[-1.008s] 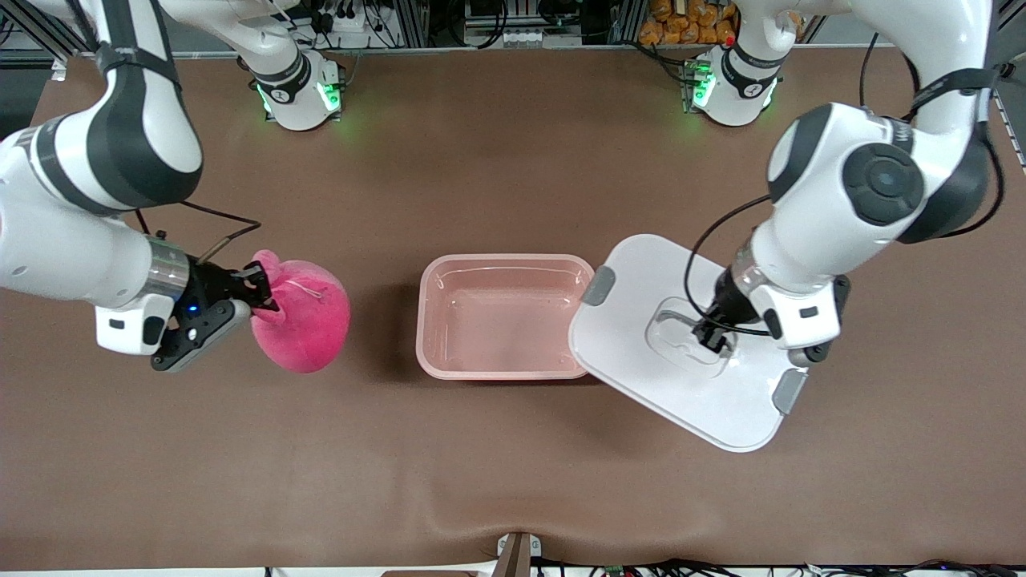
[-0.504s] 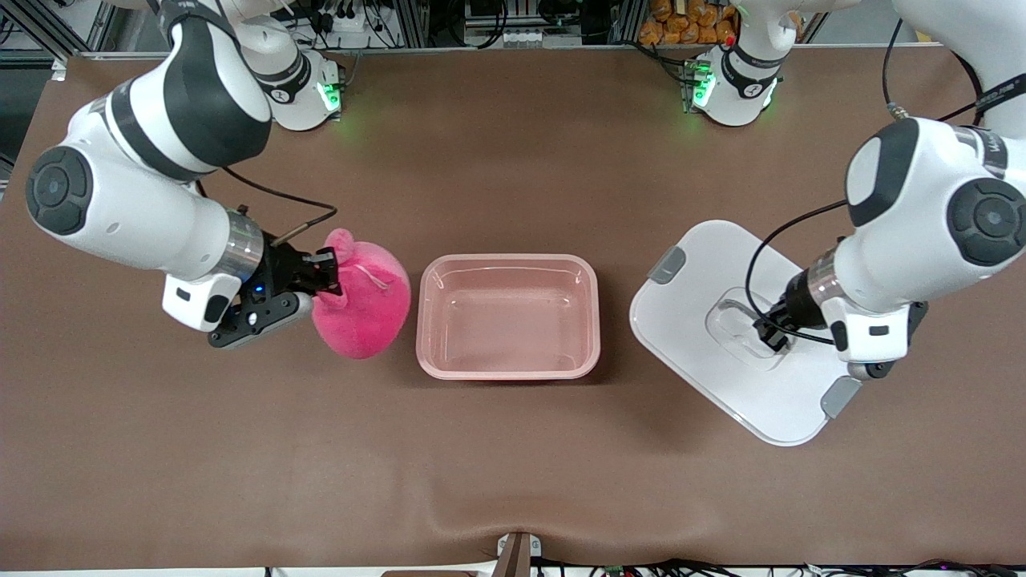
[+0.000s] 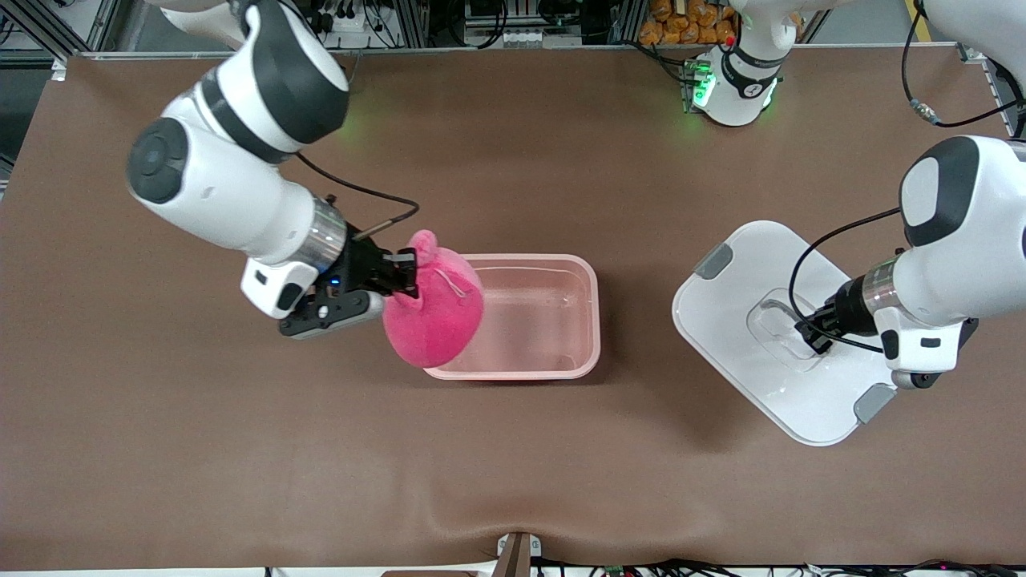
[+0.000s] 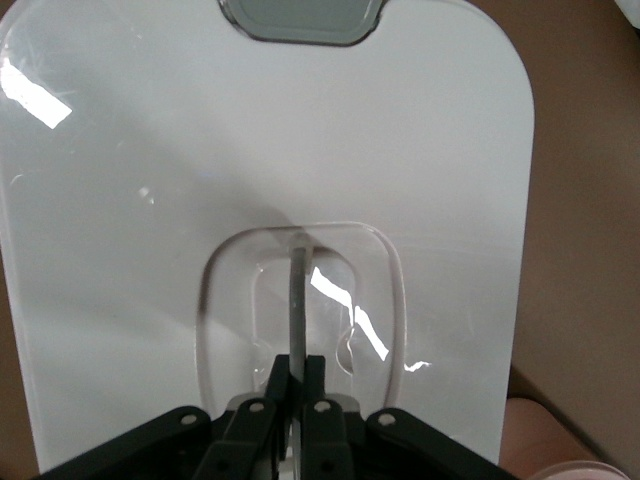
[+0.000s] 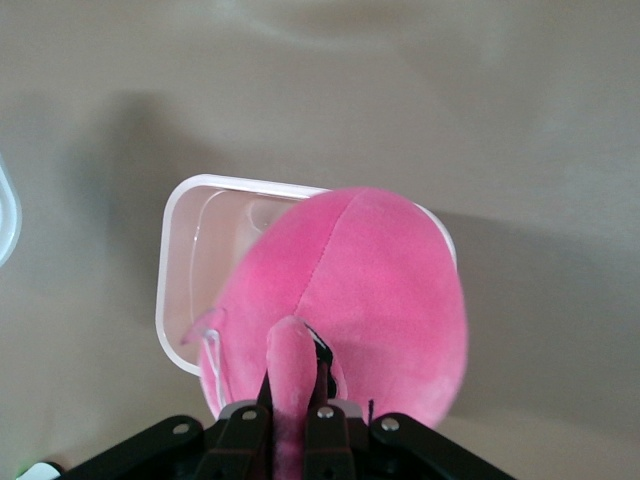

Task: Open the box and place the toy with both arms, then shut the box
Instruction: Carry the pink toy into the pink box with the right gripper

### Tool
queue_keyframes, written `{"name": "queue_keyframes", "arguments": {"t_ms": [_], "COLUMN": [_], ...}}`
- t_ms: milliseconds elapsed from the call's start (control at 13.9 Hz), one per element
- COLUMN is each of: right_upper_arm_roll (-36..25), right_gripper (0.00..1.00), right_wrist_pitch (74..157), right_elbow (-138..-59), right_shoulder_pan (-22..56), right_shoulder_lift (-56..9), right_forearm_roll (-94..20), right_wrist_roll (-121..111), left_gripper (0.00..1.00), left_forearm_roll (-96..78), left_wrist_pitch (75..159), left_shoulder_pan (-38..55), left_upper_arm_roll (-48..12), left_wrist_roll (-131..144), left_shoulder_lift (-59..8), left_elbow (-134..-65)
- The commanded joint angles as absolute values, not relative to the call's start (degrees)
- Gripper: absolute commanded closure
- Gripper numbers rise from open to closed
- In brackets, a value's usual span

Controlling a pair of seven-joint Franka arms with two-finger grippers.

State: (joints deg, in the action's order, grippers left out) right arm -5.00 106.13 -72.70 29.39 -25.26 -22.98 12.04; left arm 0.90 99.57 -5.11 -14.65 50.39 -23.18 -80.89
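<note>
Over the open tub's (image 3: 553, 320) rim at the right arm's end, the pink plush toy (image 3: 437, 316) is dangled by one ear nub, pinched in the right claw (image 3: 407, 276). If dropped now it'd probably catch the rim and roll onto the tabletop (image 3: 513, 465). Toward the left arm's end, the white lid (image 3: 749, 320) is held by its handle in the clamped left claw (image 3: 811, 335); such a thin pinch could let it swing or slip.

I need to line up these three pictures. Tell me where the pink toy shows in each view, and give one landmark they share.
Front view: the toy hangs from the right gripper over the box's end toward the right arm.
Right wrist view: the toy fills the middle, one nub pinched.
Left wrist view: not in it.
Shared landmark: the white lid, held by the left gripper.
</note>
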Motion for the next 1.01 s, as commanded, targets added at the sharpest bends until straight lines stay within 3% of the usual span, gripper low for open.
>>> {"name": "queue_keyframes", "arguments": {"t_ms": [0,936], "right_upper_arm_roll": [-5.80,-5.80], "right_gripper": [1.00,1.00], "right_wrist_pitch": [105.91,106.00], "right_elbow": [-70.14,-70.75], "right_shoulder_pan": [30.14,34.28], "right_shoulder_lift": [-27.94,-32.60], "right_forearm_roll": [-23.91,-20.49], "right_wrist_roll": [12.92,9.33], "left_gripper": [1.00,1.00], "left_forearm_roll": [-0.26,-0.09], "left_wrist_pitch": [98.35,98.79], "left_shoulder_pan": [-8.86,-12.83], "left_upper_arm_roll": [-15.21,-14.94], "left_wrist_roll": [41.43,35.42], "left_shoulder_lift": [-22.41,-25.05], "left_elbow": [-82.26,-82.71]}}
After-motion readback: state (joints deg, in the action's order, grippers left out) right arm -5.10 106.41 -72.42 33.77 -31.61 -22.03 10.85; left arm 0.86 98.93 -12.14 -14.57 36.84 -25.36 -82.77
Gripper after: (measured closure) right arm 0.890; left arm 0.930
